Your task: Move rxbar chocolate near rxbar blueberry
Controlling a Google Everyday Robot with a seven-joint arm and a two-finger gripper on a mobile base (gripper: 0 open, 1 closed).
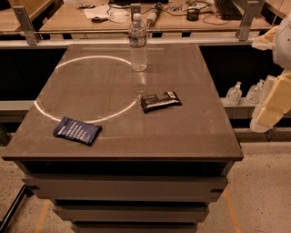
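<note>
Lying flat on the dark table [191, 132], the rxbar chocolate [160, 101] sits a little right of centre, its black wrapper slightly angled. I see the rxbar blueberry [77, 130] well apart from it, near the front left corner. A clear water bottle [137, 42] stands upright behind the chocolate bar, toward the far edge. A bright ring of reflected light [91, 57] curves across the left half of the top. My gripper [266, 116] hangs beyond the table's right side, clear of both bars; it is fully open. Behind, wooden desks [91, 20] carry cables and a keyboard [227, 9]; small bottles [234, 94] line a low ledge [241, 107]. Speckled floor [263, 200] lies below.
</note>
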